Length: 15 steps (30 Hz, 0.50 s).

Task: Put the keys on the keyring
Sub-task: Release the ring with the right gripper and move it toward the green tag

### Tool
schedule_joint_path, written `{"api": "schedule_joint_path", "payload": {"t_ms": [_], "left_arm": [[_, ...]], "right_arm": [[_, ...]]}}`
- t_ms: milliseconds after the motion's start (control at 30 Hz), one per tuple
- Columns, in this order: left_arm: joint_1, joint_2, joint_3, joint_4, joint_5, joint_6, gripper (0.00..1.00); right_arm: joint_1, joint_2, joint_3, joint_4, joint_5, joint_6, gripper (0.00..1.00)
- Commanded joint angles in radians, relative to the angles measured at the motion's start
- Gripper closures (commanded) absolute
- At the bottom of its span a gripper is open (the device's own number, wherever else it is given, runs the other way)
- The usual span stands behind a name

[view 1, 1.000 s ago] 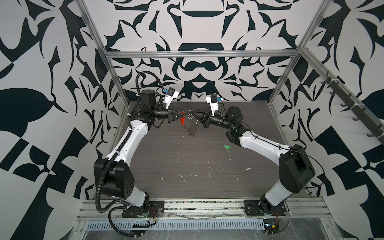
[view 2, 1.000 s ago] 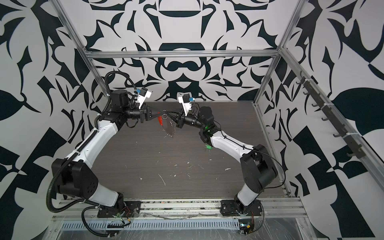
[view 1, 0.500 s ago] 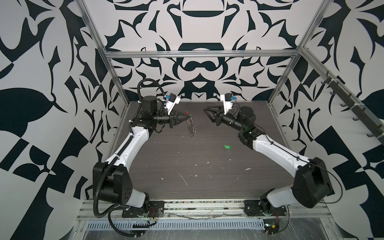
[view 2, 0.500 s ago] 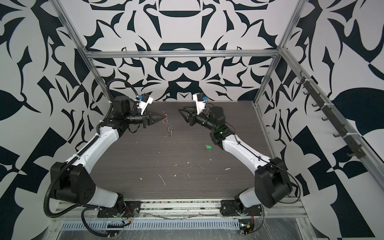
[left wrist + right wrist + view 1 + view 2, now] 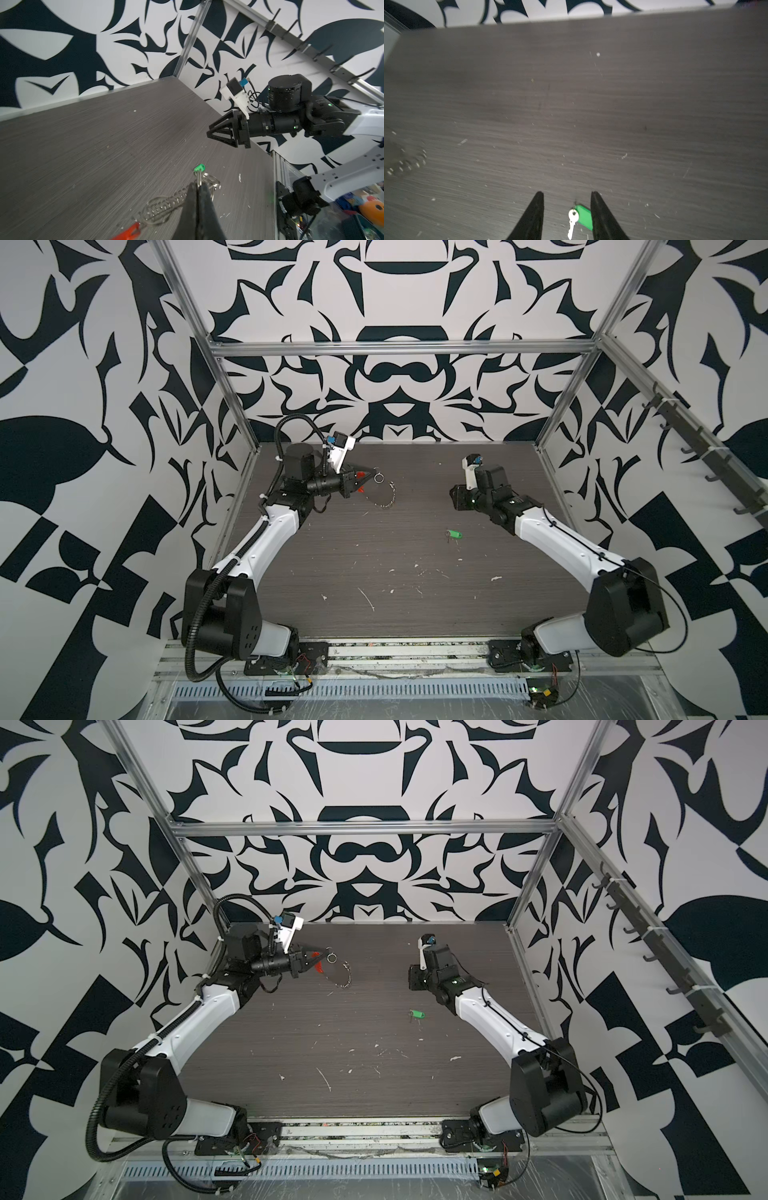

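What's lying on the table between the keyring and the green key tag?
Nothing. In both top views the stretch of table between the keyring and the green key tag is bare dark wood grain.

right pincer (image 5: 566, 194) opened, withdrawn, apparently off keyring (image 5: 385, 494)

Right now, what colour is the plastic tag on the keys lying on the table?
Bright green. The tag shows best in the right wrist view.

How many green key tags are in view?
1. The green key tag lies on the table, right of centre, near the right gripper; none shows on the keyring.
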Motion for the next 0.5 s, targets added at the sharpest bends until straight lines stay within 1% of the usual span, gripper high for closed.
{"api": "schedule_joint_path", "payload": {"t_ms": [0, 133, 267, 333, 367, 467], "left_arm": [[-0.011, -0.066, -0.021, 0.04, -0.108, 0.023, 1.0], [-0.013, -0.092, -0.051, 0.058, -0.141, -0.086, 1.0], [-0.017, -0.112, -0.086, 0.109, -0.136, -0.164, 1.0], [-0.025, -0.113, -0.085, 0.103, -0.134, -0.173, 1.0], [-0.032, -0.113, -0.085, 0.102, -0.131, -0.172, 1.0], [-0.048, -0.111, -0.088, 0.089, -0.136, -0.164, 1.0]], "right_arm": [[-0.001, 0.017, 0.009, -0.063, 0.033, -0.023, 0.59], [0.0, 0.08, 0.007, -0.061, 0.012, -0.036, 0.62], [0.001, 0.135, 0.022, -0.078, -0.01, -0.033, 0.65], [0.007, 0.157, 0.027, -0.073, -0.025, -0.031, 0.71], [0.011, 0.168, 0.029, -0.07, -0.028, -0.032, 0.72], [0.028, 0.185, 0.022, -0.054, -0.036, -0.04, 0.73]]}}
